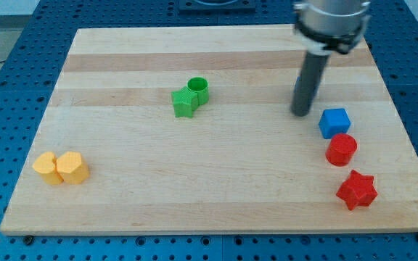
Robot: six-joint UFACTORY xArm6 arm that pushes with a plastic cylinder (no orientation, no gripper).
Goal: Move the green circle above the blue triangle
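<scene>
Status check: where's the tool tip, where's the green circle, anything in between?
My tip at view's right, just up-left of the blue block. Green circle far left, touching the green star. Blue triangle mostly hidden behind my tip. Path between clear.

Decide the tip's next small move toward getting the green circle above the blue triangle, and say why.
Probably slide my tip toward the view's left, passing above the green circle. It now sits just up-left of the blue block, far right of the circle, and must reach the circle's left side, above the touching green star, to push it rightward.
</scene>
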